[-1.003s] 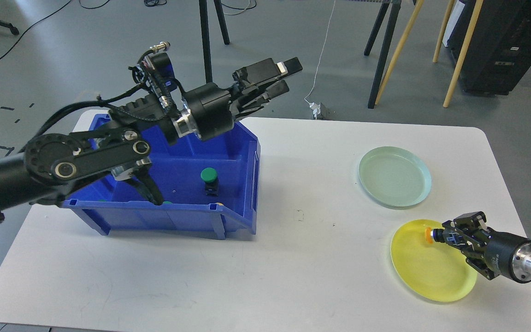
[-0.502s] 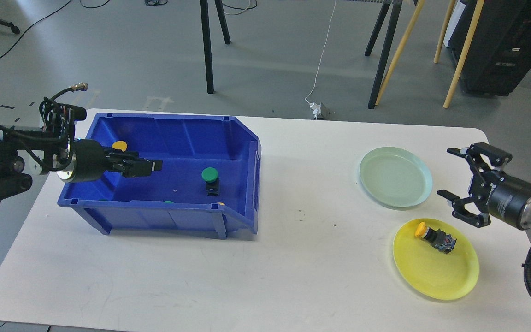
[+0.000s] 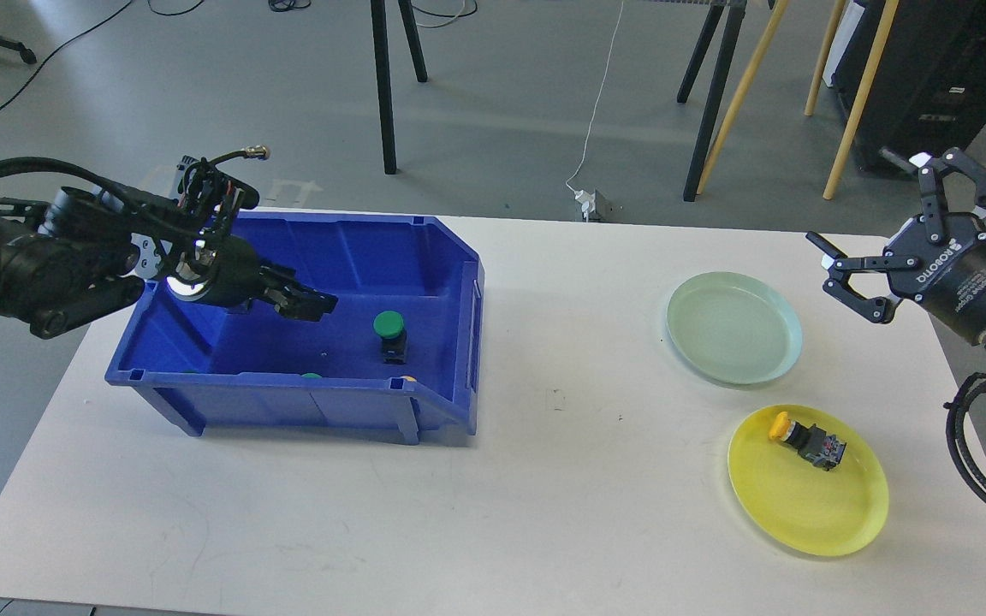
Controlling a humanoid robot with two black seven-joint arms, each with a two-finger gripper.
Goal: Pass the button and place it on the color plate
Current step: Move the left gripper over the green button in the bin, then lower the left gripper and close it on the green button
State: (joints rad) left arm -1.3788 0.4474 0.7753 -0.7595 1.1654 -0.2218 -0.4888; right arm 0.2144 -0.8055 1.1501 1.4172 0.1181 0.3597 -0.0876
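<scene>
White surface (image 3: 544, 479) with rounded corners, faint scuffs near its middle. Blue bin (image 3: 424, 257) sits directly on its left half, open front facing right. Two plates rest on the right half: pale green plate (image 3: 733, 329) farther back, yellow plate (image 3: 801, 513) nearer, just apart from each other.

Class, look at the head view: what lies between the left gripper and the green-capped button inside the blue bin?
In the head view, only bare bin floor lies between the left gripper and the green button.
</scene>
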